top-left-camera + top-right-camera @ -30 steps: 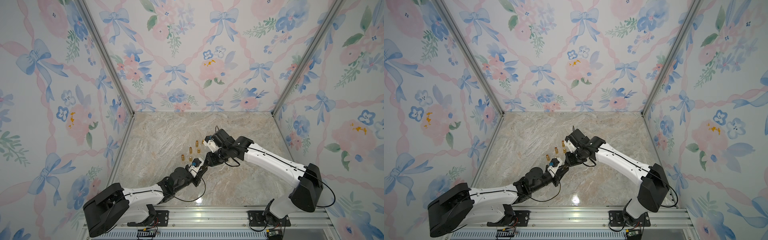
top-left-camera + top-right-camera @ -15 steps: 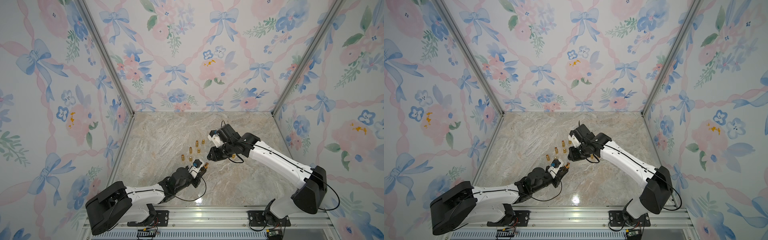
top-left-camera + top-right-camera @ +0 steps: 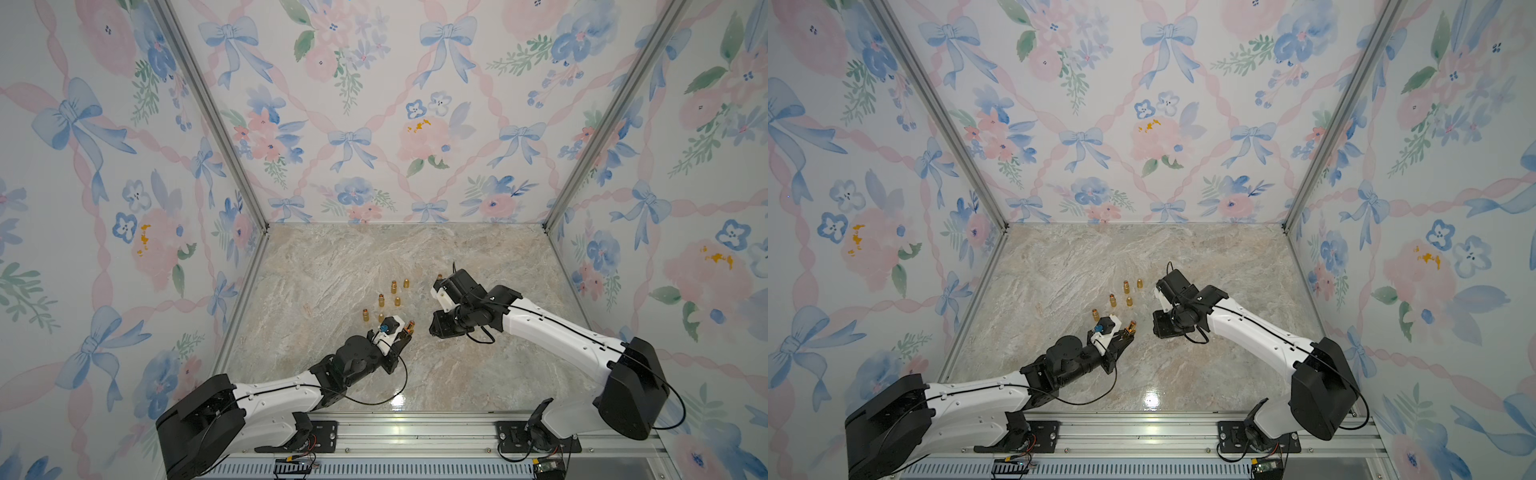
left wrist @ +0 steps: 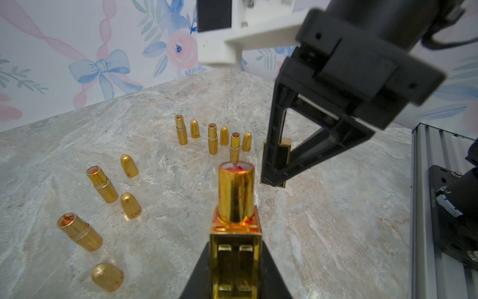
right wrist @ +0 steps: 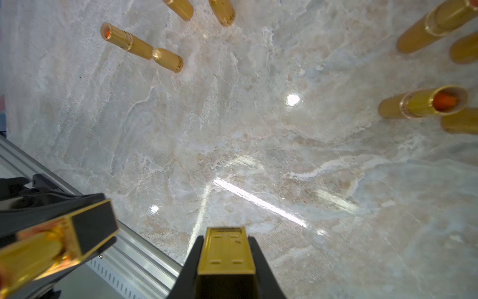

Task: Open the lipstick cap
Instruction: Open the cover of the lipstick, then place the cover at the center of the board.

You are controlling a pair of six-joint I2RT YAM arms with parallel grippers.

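Having come free of its cap (image 5: 225, 251), the lipstick (image 4: 236, 207) was held above the middle of the table (image 3: 478, 374), toward its front edge, the left gripper (image 3: 402, 336) clamped on its square gold base. A second earlier the two grippers had met there; since then the right gripper (image 4: 273, 180), clamped on the cap, had drawn back toward the right edge, so the opening looked done. Only the left wrist view showed the red stick inside the tube; both top views hid the cap under the right gripper. Other opened lipsticks (image 4: 99, 183) stood near, toward the back edge.
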